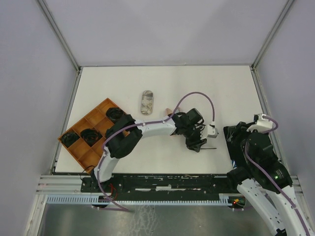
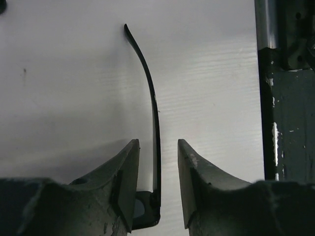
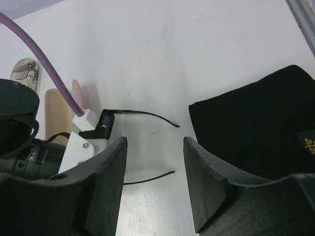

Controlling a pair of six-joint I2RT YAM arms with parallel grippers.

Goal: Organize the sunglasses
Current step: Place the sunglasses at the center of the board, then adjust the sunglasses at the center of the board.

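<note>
A pair of thin black-framed sunglasses (image 1: 210, 146) lies on the white table right of centre, its arms unfolded. My left gripper (image 1: 197, 141) hangs over its frame end. In the left wrist view one slim arm of the sunglasses (image 2: 147, 73) runs up between the fingers of the left gripper (image 2: 158, 142), which stands open with a gap on each side. Both arms of the sunglasses (image 3: 142, 114) show in the right wrist view ahead of my right gripper (image 3: 155, 140), open and holding nothing. Other dark sunglasses (image 1: 91, 135) lie in the orange tray (image 1: 98, 109).
The orange compartment tray sits at the left edge of the table. A patterned case (image 1: 146, 102) lies behind the centre, with a pink case (image 3: 78, 93) and a tan one (image 3: 59, 110) by the left arm. A black pouch (image 3: 251, 128) lies at the right, under my right arm.
</note>
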